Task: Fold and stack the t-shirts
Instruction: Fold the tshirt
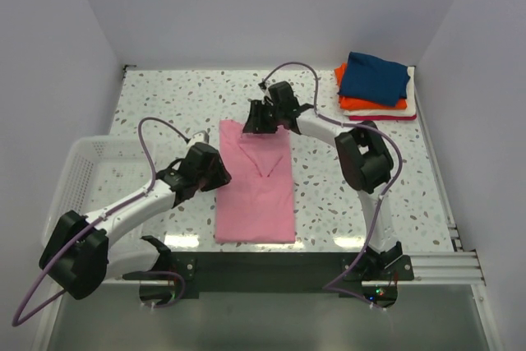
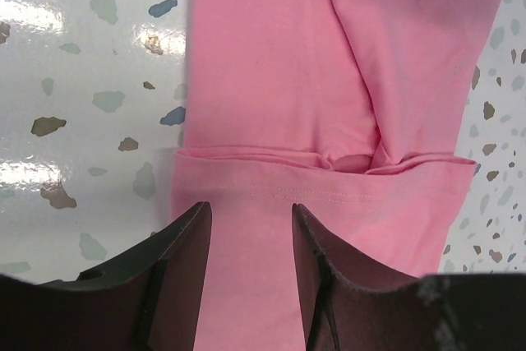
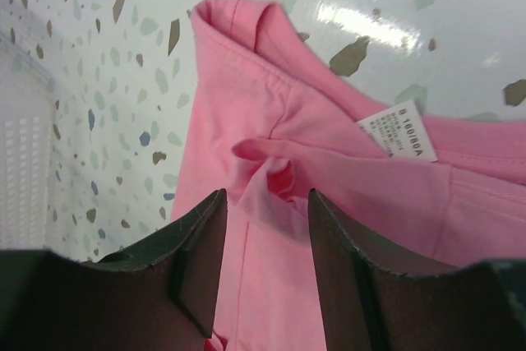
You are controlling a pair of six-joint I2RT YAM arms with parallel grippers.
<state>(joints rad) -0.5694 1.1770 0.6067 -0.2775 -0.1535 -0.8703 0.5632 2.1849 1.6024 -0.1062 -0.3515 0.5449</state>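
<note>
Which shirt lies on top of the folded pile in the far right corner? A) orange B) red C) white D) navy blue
D: the navy blue shirt sits uppermost, with the orange shirt showing under it.

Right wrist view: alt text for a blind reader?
The right gripper, jaws open, sits over the bunched collar of a pink t-shirt with a white label, on a speckled table; a white basket edges the left.
</note>
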